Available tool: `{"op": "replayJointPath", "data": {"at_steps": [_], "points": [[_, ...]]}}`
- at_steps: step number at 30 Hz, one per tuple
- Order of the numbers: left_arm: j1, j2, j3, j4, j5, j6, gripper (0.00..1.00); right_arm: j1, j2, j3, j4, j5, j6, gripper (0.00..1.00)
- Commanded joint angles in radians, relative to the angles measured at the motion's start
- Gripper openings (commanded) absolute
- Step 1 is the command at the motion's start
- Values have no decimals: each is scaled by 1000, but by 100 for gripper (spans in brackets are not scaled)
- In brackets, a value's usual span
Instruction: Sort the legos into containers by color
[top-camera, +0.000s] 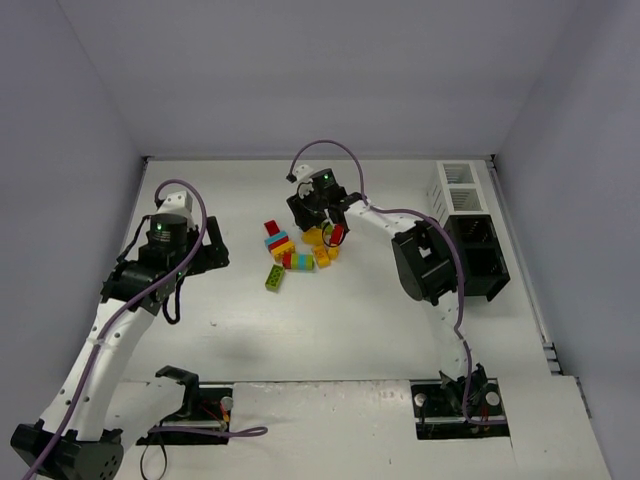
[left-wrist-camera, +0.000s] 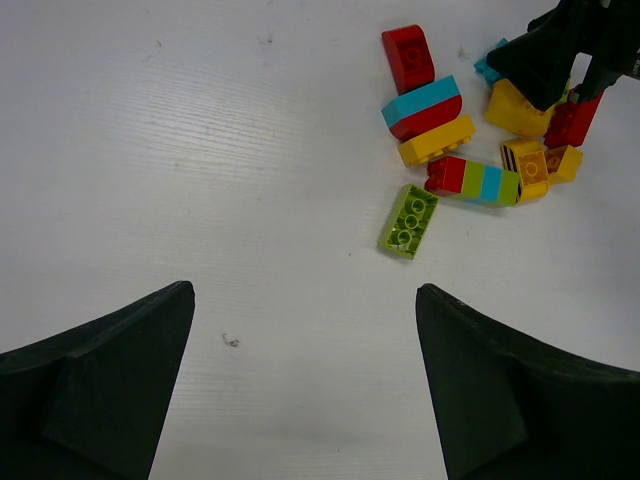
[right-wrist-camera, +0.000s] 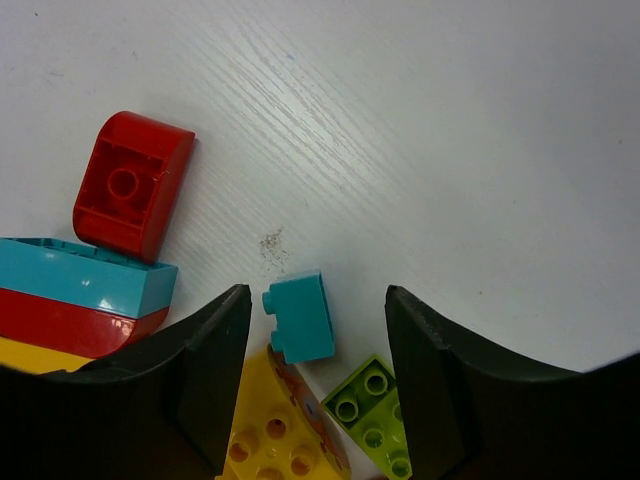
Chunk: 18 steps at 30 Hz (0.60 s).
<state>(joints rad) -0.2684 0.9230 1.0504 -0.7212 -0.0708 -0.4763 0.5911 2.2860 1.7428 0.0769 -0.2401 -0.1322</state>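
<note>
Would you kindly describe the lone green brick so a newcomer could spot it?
On the white table, find the lego pile under the right gripper. At its near-left edge lies the green brick, studs up. It is all green and juts out alone, unlike the multicoloured row beside it.

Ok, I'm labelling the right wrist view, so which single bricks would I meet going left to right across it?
Red rounded brick → small cyan brick → green brick.

Legos in cluster; containers at right
</note>
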Motion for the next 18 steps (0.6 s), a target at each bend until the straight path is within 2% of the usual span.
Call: {"op": "replayJointPath", "data": {"at_steps": [1, 7, 15, 16, 17, 18], "points": [[-3, -1, 20, 32, 2, -5, 85, 9, -23, 38, 15, 16, -18, 51], [-3, -9, 17, 26, 0, -5, 85, 10, -17, 35, 6, -28, -21, 43], [-3, -19, 13, 20, -3, -7, 85, 16, -5, 47, -22, -56, -30, 39], [-2, -19, 11, 19, -3, -5, 85, 18, -3, 49, -23, -56, -30, 38], [-2, -24, 8, 17, -3, -7, 85, 18, 0, 49, -23, -50, -29, 32], [-2, -24, 8, 17, -3, -8, 85, 18, 0, 49, -23, -50, -29, 32]]}}
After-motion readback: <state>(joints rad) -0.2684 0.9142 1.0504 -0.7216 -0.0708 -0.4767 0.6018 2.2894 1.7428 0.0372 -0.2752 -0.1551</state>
